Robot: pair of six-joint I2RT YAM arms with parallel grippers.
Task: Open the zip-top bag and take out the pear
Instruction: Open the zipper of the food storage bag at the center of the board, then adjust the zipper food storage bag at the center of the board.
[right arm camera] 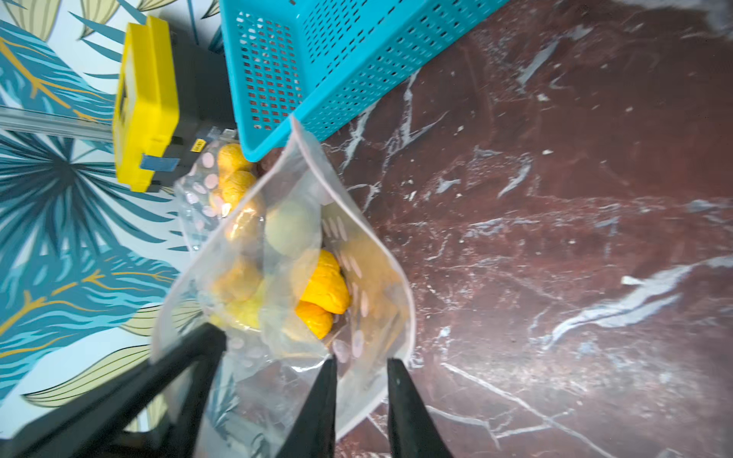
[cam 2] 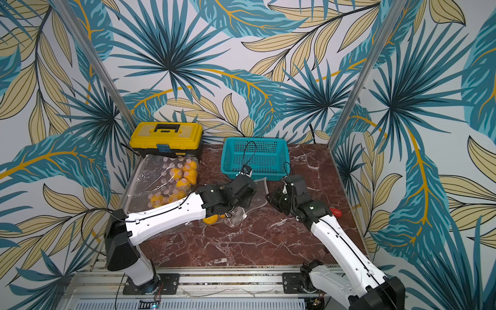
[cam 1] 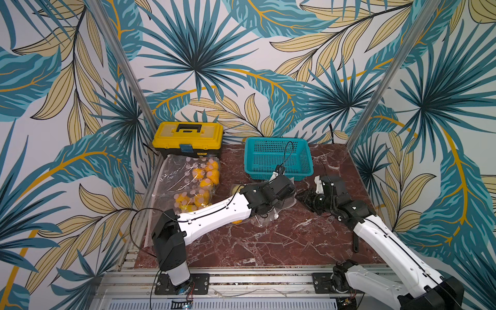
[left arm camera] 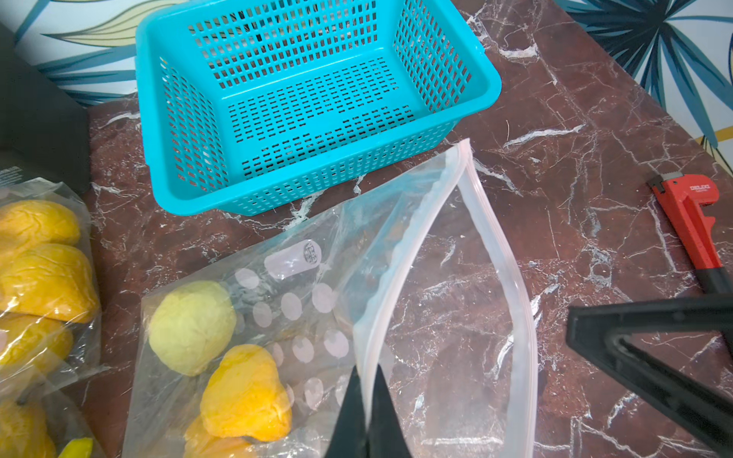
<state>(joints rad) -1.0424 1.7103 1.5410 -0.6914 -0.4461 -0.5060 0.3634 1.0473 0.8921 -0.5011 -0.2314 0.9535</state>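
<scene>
The clear zip-top bag (left arm camera: pixel 400 253) lies on the marble table in front of the basket, its mouth gaping. My left gripper (left arm camera: pixel 367 374) is shut on one lip of the mouth. My right gripper (right arm camera: pixel 363 363) is open, and its jaws are still short of the opposite lip (right arm camera: pixel 396 277). Inside the bag, a yellow-orange pear (left arm camera: pixel 246 392) rests against a round pale green fruit (left arm camera: pixel 192 327), with another orange piece below them. In both top views the left arm's wrist (cam 1: pixel 279 188) covers most of the bag, and the right gripper (cam 1: pixel 302 197) faces it.
A teal basket (cam 1: pixel 300 171) stands empty just behind the bag. A yellow toolbox (cam 1: pixel 188 139) is at the back left, with a second clear bag of several yellow fruits (cam 1: pixel 188 182) in front of it. A red pipe wrench (left arm camera: pixel 690 222) lies to the right.
</scene>
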